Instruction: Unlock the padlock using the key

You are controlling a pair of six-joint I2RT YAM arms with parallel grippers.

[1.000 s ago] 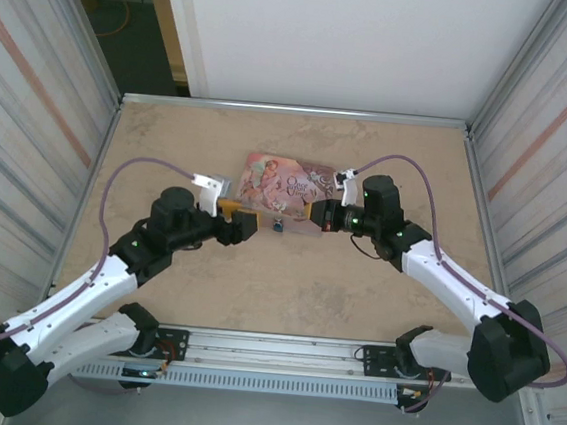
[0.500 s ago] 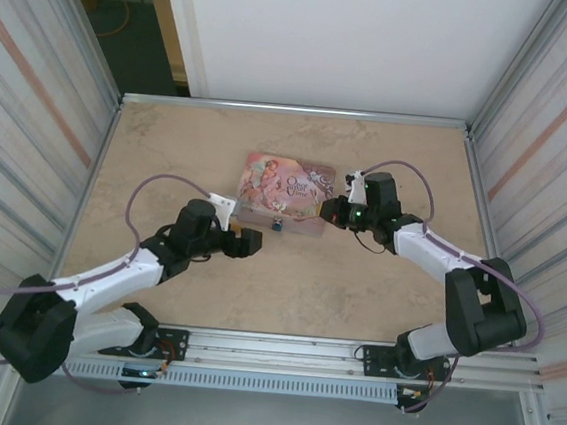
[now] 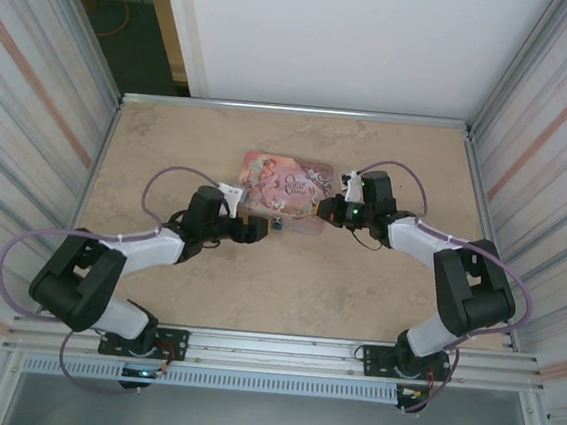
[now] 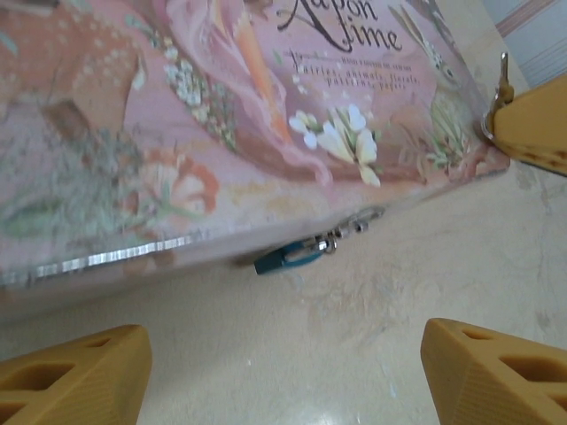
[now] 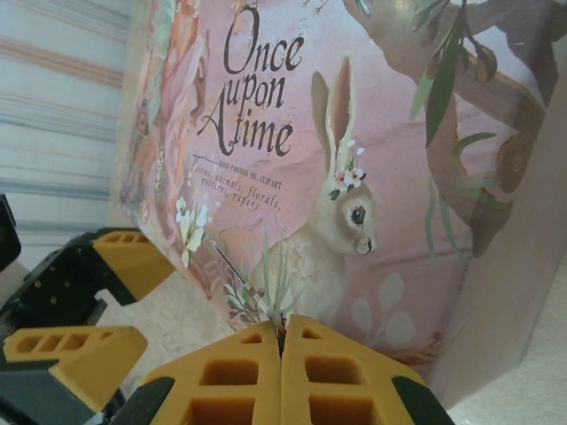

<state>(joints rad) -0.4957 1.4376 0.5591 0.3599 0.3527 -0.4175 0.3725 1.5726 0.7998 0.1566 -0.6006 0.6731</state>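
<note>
**At the near wall of the tin (image 3: 287,181) — padlock (image 4: 288,257) between two hands**

Above the counter (image 3: 356,290) the small teal padlock hangs from the clasp on the pink tin's near wall, and its silvery shackle (image 4: 347,228) reaches up to the tin's edge. In the left wrist view its long axis runs along that wall, with the shackle end to the right and the free end of the body to the left.

The left hand (image 4: 283,381) sits just near and left of the padlock. Its jaws stand wide with nothing between them, and the padlock is in line with the gap. The right hand (image 5: 282,341) is at the tin's near right corner, pressed together on the key (image 4: 503,75) — a thin pale sliver standing out past the fingertips.

The left hand is the nearer of the two; the key-bearing hand is to the padlock's right and slightly far. The keyhole cannot be made out. If it sits in the free end, it faces away from the key, so the left hand would probably have to take the body and turn it first.

The lid reads "Once upon A time" in dark script beside a rabbit (image 5: 341,221) wearing white flowers. The finer lines beneath are too small to read with confidence.
</note>
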